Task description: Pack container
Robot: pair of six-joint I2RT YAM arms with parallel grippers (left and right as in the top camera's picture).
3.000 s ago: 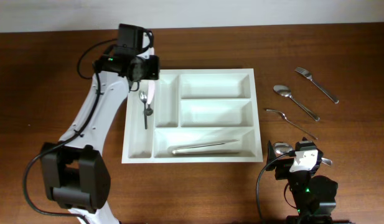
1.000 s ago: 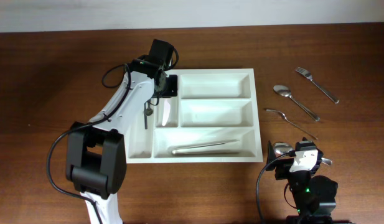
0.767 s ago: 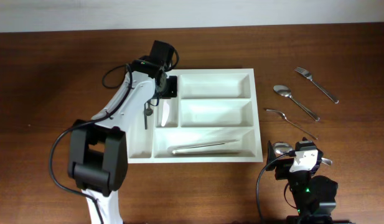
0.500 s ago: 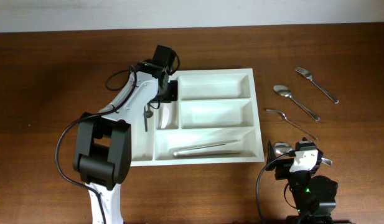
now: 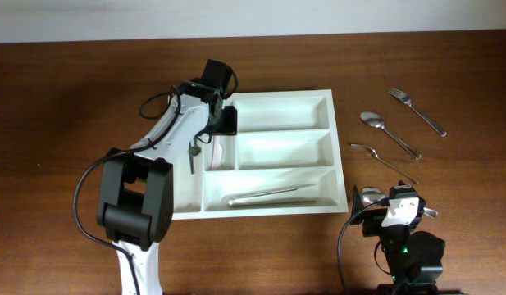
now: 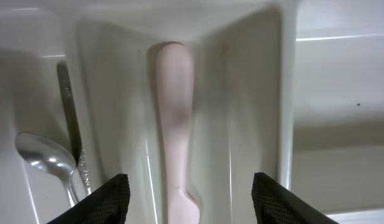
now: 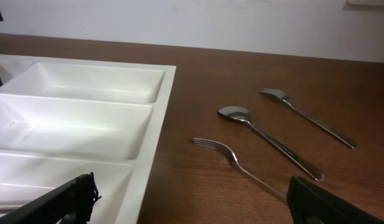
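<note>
On the wooden table [image 5: 72, 98] (white wall [image 7: 179, 18] behind) sits the container [image 5: 285, 115]; left fingers [image 6: 111, 199], right fingers [image 7: 67, 196] gape, seemingly empty.

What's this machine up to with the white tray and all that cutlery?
A robot is packing cutlery into a white tray. The left pincer hangs open over a pale utensil lying in a narrow slot, not gripping it. A spoon lies in the next slot, a silver piece in the long one. The right pincer sits open by the tray's corner; loose cutlery lies on the table.
</note>
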